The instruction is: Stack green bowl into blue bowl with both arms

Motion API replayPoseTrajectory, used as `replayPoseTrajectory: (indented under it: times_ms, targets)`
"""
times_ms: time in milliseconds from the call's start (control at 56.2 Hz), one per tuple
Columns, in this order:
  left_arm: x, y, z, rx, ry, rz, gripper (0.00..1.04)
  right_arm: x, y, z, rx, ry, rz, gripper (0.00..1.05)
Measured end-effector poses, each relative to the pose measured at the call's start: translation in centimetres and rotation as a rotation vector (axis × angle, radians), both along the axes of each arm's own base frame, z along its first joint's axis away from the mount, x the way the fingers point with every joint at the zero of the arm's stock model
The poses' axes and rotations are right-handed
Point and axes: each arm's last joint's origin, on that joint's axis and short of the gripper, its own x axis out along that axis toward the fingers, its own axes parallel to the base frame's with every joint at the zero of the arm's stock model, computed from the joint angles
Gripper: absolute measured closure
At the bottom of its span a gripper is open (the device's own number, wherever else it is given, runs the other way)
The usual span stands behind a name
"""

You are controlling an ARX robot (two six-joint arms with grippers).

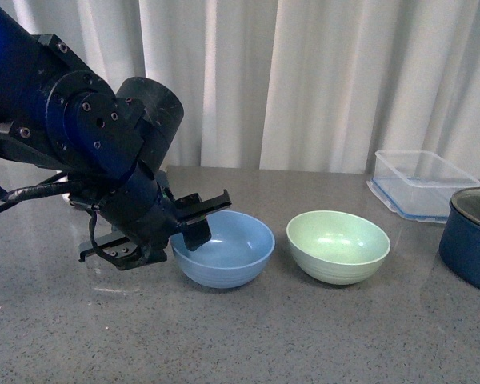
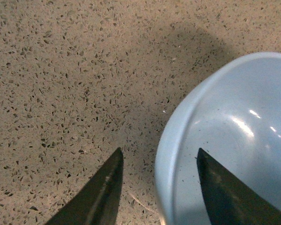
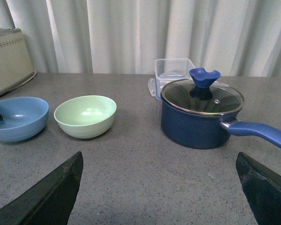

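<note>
The blue bowl [image 1: 224, 248] sits upright on the grey table, with the green bowl [image 1: 338, 246] just to its right, a small gap between them. My left gripper [image 1: 156, 226] is open at the blue bowl's left rim. In the left wrist view its jaws straddle the blue bowl's rim [image 2: 171, 154], one finger [image 2: 100, 192] outside, the other inside. My right gripper [image 3: 159, 187] is open and empty, low over bare table, out of the front view. From it the green bowl [image 3: 85, 115] and the blue bowl [image 3: 16, 118] lie ahead.
A dark navy pot [image 1: 472, 238] with a glass lid [image 3: 202, 96] and a long handle stands at the right. A clear plastic container [image 1: 420, 184] is behind it. A cream appliance [image 3: 9, 56] stands at the table's far left. White curtains hang behind.
</note>
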Motion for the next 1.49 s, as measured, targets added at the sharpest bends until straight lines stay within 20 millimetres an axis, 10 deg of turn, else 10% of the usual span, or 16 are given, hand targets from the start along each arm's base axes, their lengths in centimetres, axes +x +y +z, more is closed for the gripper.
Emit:
replayPoseTrajectory:
  times_ms: [178, 320, 463, 730, 925, 1495]
  targets:
    - [-1.1, 0.4, 3.1, 0.01, -0.088, -0.029, 0.31, 0.0, 0.0, 0.0, 0.0, 0.0, 0.0, 0.1]
    - [-3.9, 1.4, 9.3, -0.019, -0.342, -0.078, 0.06, 0.0, 0.0, 0.0, 0.0, 0.0, 0.0, 0.1]
    - [-10.6, 4.1, 16.2, 0.166, -0.859, 0.016, 0.2, 0.0, 0.0, 0.0, 0.0, 0.0, 0.0, 0.1]
    - [-16.3, 8.0, 8.4, 0.342, -0.803, -0.03, 0.67, 0.0, 0.0, 0.0, 0.0, 0.0, 0.0, 0.1]
    - [-20.2, 9.5, 6.4, 0.349, -0.834, -0.036, 1.01, 0.0, 0.0, 0.0, 0.0, 0.0, 0.0, 0.1]
    - [-26.9, 12.3, 1.8, 0.358, -0.818, -0.03, 1.01, 0.0, 0.0, 0.0, 0.0, 0.0, 0.0, 0.1]
